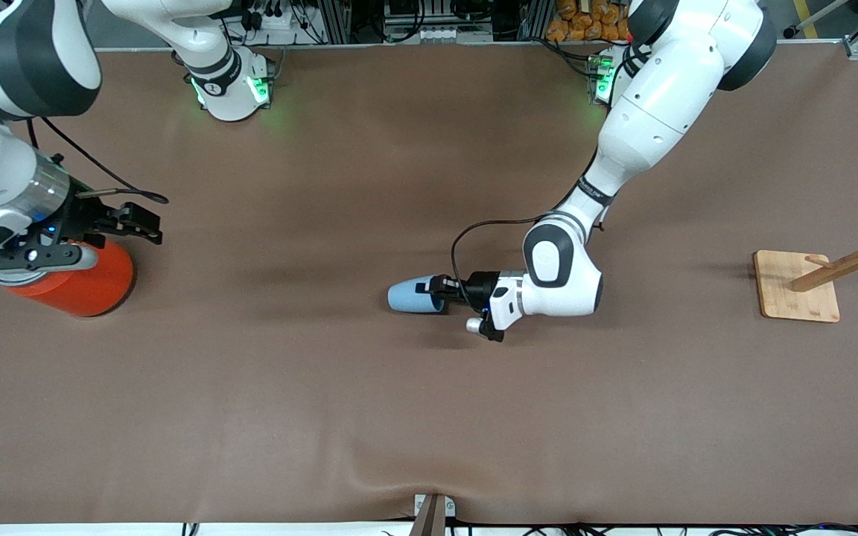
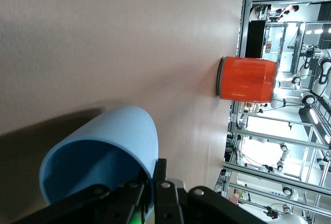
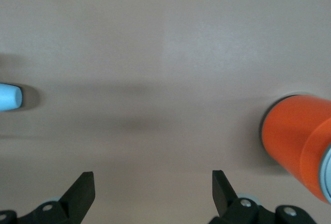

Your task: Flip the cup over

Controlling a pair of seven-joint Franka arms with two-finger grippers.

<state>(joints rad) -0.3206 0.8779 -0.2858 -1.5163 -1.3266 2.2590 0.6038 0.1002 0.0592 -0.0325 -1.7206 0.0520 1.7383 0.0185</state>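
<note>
My left gripper (image 1: 440, 286) is down near the middle of the table (image 1: 429, 417), its fingers pinched on the rim wall of the cup (image 1: 412, 295), one finger inside the mouth and one outside, as my left wrist view shows with the cup (image 2: 103, 157) open toward the camera. The cup lies on its side, the narrower closed end pointing toward the right arm's end of the table and the wider rim toward my wrist. Whether it rests on the brown surface or is lifted just clear of it I cannot tell; its shadow sits close under it. So I judge the grasp as made and the flip itself as underway or about to begin: the cup stands neither upright nor upside down yet. What is left, as I read it, is to turn my wrist until the cup stands on the table, set it down, and let go. My right gripper (image 1: 138, 223) hangs with its fingers spread wide over the table beside the orange can (image 1: 86, 283) at the right arm's end; that arm waits, holding nothing. In its wrist view the parted fingers (image 3: 83, 190) frame bare table, with the can (image 3: 300, 141) near and the cup (image 3: 10, 97) well apart. A wooden rack (image 1: 824, 275) stands at the left arm's end, away from the work.
</note>
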